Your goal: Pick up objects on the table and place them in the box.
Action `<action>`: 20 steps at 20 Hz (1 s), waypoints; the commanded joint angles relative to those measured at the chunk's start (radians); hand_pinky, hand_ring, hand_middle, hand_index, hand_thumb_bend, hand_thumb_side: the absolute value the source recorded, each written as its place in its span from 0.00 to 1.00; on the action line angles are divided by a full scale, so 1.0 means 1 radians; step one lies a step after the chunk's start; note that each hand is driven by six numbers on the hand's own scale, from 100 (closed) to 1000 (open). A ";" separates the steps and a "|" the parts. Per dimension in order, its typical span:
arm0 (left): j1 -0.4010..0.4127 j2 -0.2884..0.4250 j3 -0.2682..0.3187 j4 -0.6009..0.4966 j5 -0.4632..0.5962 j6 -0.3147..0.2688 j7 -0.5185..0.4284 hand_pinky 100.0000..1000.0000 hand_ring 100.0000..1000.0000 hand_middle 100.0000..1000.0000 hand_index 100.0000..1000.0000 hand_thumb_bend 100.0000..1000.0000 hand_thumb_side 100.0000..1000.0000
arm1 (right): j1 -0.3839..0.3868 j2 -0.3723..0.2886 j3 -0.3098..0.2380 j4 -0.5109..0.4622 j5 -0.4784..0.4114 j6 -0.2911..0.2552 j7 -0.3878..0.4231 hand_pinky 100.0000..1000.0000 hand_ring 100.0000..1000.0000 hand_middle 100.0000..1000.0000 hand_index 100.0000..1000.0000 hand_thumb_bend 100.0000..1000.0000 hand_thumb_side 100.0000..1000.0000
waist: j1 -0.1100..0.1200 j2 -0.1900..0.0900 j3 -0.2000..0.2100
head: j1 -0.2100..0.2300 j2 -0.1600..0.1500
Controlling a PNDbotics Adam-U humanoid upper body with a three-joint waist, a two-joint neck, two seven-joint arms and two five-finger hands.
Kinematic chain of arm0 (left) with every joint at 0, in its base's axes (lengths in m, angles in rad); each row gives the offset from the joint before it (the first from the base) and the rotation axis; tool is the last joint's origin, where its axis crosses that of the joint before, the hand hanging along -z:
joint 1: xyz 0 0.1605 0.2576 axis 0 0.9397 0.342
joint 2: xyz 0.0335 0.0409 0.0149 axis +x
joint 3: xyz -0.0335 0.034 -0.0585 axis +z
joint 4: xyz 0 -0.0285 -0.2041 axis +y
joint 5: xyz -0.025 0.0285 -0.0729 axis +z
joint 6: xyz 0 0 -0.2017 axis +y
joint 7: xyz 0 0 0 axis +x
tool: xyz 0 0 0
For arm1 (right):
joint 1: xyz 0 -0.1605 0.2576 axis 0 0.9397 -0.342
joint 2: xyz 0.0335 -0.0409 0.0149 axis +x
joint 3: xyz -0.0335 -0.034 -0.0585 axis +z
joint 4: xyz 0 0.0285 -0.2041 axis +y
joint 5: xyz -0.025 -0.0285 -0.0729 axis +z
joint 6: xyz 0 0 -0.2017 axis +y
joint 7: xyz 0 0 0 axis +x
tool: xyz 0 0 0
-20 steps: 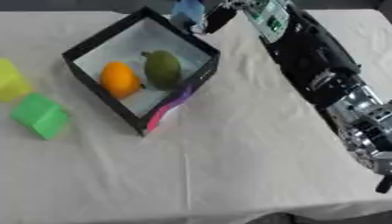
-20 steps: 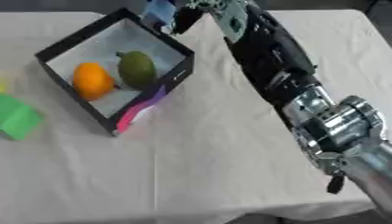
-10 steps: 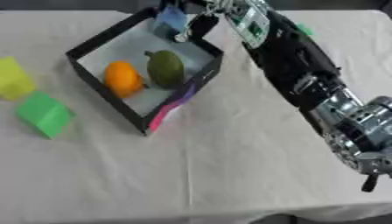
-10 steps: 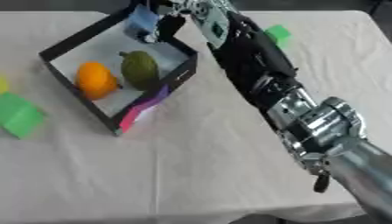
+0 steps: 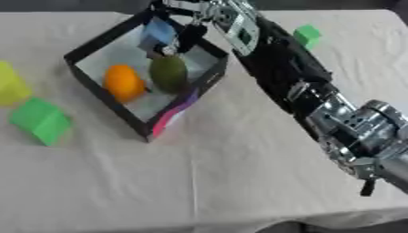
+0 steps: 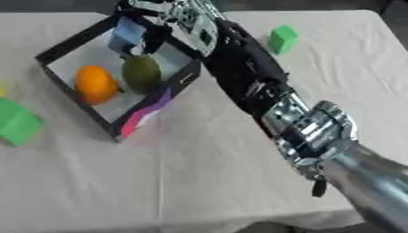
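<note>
A black-walled box [image 5: 105, 104] with a white floor stands at the upper left and holds an orange [image 5: 124, 82] and a dark green fruit [image 5: 168, 73]. My right arm reaches in from the lower right across the table. Its hand [image 5: 192, 30] hangs over the far part of the box, fingers curled round a light blue block [image 5: 158, 33] just above the green fruit. On the cloth at the far right, beyond the arm, lies a small green cube [image 6: 282, 38]. My left hand shows in neither view.
A yellow object [image 5: 11, 84] and a larger green block [image 5: 41, 121] lie on the cloth left of the box. A pink patch [image 5: 170, 119] marks the box's near corner. The white cloth's front edge [image 5: 199, 223] runs along the bottom.
My right hand has carried the blue block from the box's far corner down and left, over the inside of the box. The green cube has come into sight behind the arm.
</note>
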 commanded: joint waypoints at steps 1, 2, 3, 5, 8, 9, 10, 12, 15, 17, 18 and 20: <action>-0.001 0.014 0.015 -0.012 -0.009 0.005 -0.003 0.78 0.60 0.74 0.74 0.00 0.53 | -0.014 -0.014 -0.007 -0.018 0.017 -0.018 0.017 0.85 0.69 0.55 0.85 0.06 0.15 | 0.002 -0.024 0.002 | -0.005 0.005; -0.001 0.014 0.015 -0.011 -0.010 0.006 -0.004 0.78 0.60 0.74 0.74 0.00 0.53 | -0.011 -0.014 -0.009 -0.015 0.022 -0.024 0.021 0.86 0.71 0.57 0.86 0.07 0.15 | 0.002 -0.023 0.002 | -0.007 0.005; -0.002 0.014 0.015 -0.011 -0.010 0.006 -0.004 0.78 0.60 0.74 0.74 0.00 0.53 | -0.010 -0.015 -0.012 -0.012 0.025 -0.029 0.024 0.88 0.74 0.61 0.89 0.08 0.15 | 0.002 -0.023 0.002 | -0.007 0.005; -0.001 0.013 0.017 -0.011 -0.011 0.006 -0.003 0.78 0.60 0.74 0.74 0.00 0.53 | -0.008 -0.017 -0.016 -0.011 0.030 -0.034 0.025 0.91 0.78 0.67 0.91 0.12 0.14 | 0.003 -0.022 0.002 | -0.006 0.005; 0.001 0.011 0.016 -0.010 -0.015 0.008 -0.005 0.78 0.60 0.74 0.74 0.00 0.53 | -0.006 -0.019 -0.019 -0.018 0.031 -0.040 0.016 0.99 0.83 0.77 0.97 0.24 0.17 | 0.003 -0.021 0.000 | -0.006 0.005; 0.001 0.010 0.016 -0.009 -0.016 0.008 -0.006 0.78 0.60 0.74 0.74 0.00 0.53 | -0.006 -0.021 -0.020 -0.022 0.031 -0.044 0.011 1.00 0.84 0.80 0.99 0.27 0.21 | 0.003 -0.020 0.000 | -0.006 0.005; 0.001 0.010 0.015 -0.009 -0.016 0.008 -0.006 0.78 0.60 0.74 0.74 0.00 0.53 | -0.006 -0.022 -0.022 -0.027 0.032 -0.045 0.002 1.00 0.85 0.81 1.00 0.27 0.23 | 0.004 -0.020 -0.001 | -0.006 0.005; 0.001 0.010 0.015 -0.009 -0.016 0.008 -0.006 0.78 0.60 0.74 0.74 0.00 0.53 | -0.006 -0.024 -0.023 -0.037 0.029 -0.047 -0.011 1.00 0.86 0.83 1.00 0.26 0.25 | 0.005 -0.020 -0.001 | -0.006 0.005; 0.003 0.011 0.016 -0.008 -0.015 0.007 -0.004 0.78 0.60 0.74 0.74 0.00 0.53 | -0.005 -0.026 -0.020 -0.046 0.012 -0.055 -0.003 1.00 0.86 0.85 1.00 0.24 0.26 | 0.007 -0.021 -0.003 | -0.006 0.005; 0.004 0.011 0.016 -0.008 -0.014 0.007 -0.003 0.78 0.60 0.73 0.74 0.00 0.53 | -0.006 -0.029 -0.019 -0.051 -0.001 -0.059 0.014 1.00 0.86 0.84 1.00 0.24 0.28 | 0.008 -0.021 -0.004 | -0.007 0.005; 0.004 0.012 0.016 -0.008 -0.014 0.007 -0.002 0.78 0.60 0.73 0.74 0.00 0.53 | -0.006 -0.030 -0.020 -0.053 -0.005 -0.059 0.018 1.00 0.86 0.84 1.00 0.24 0.29 | 0.008 -0.022 -0.005 | -0.007 0.005; 0.004 0.012 0.015 -0.008 -0.015 0.007 -0.003 0.78 0.60 0.73 0.74 0.00 0.52 | -0.007 -0.032 -0.021 -0.058 -0.013 -0.055 0.022 1.00 0.85 0.84 1.00 0.23 0.28 | 0.009 -0.022 -0.005 | -0.008 0.005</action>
